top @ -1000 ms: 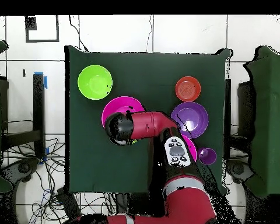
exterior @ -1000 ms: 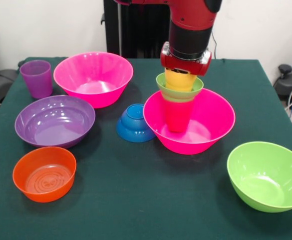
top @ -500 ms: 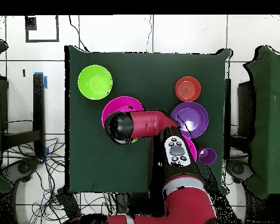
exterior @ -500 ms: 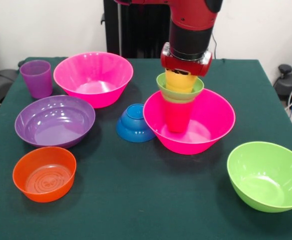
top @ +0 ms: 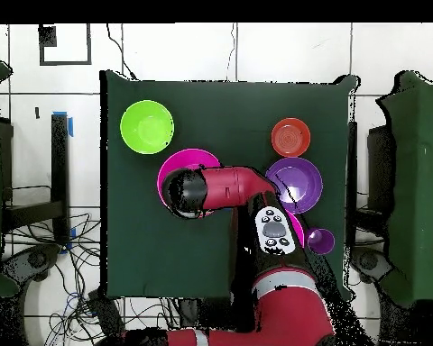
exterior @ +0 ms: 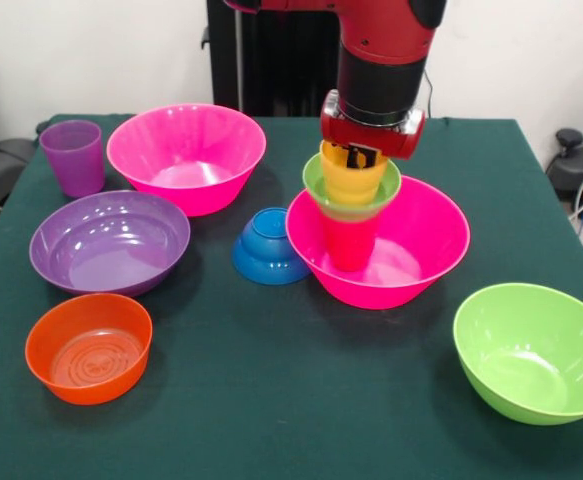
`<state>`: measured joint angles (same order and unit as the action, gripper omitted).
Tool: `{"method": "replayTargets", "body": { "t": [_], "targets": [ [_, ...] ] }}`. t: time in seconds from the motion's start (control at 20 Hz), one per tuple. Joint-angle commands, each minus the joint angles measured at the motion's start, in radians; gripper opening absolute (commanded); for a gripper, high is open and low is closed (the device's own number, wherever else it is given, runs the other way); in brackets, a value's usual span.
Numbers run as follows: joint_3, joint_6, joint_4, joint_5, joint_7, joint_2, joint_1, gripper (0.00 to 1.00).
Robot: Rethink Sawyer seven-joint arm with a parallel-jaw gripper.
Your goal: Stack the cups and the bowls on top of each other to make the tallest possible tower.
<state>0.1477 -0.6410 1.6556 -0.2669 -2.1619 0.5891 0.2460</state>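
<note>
Cups and bowls lie spread over the green table [exterior: 271, 400]. In the front view a pink bowl [exterior: 421, 262] holds an upright red cup [exterior: 349, 238]; a small green bowl [exterior: 323, 183] sits on that cup's rim, and a yellow cup [exterior: 351, 178] stands inside the green bowl. The gripper [exterior: 361, 156] reaches down into the yellow cup, its red wrist covering part of the cup's top; I cannot tell how far it is open or whether it has hold of the cup.

Just beside the pink bowl a blue bowl [exterior: 267, 245] sits upside down. A second pink bowl [exterior: 186, 155] stands farther back, with a purple cup [exterior: 73, 156] upright near it. A purple bowl [exterior: 109, 241] and an orange bowl [exterior: 88, 346] stand on the same side, nearer the camera. A lime bowl [exterior: 531, 352] stands well apart on the other side.

From overhead the arm [top: 225, 189] covers the stack.
</note>
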Motion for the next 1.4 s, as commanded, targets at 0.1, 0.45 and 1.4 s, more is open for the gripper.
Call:
{"method": "replayTargets", "body": {
  "t": [0.1, 0.45, 1.4],
  "targets": [
    [0.08, 0.049, -0.007, -0.054, 0.071, -0.029, 0.012, 0.0],
    [0.082, 0.062, 0.02, -0.057, 0.068, -0.022, 0.012, 0.0],
    [0.116, -0.238, 0.091, 0.051, 0.117, 0.242, 0.012, 0.0]
  ]
}}
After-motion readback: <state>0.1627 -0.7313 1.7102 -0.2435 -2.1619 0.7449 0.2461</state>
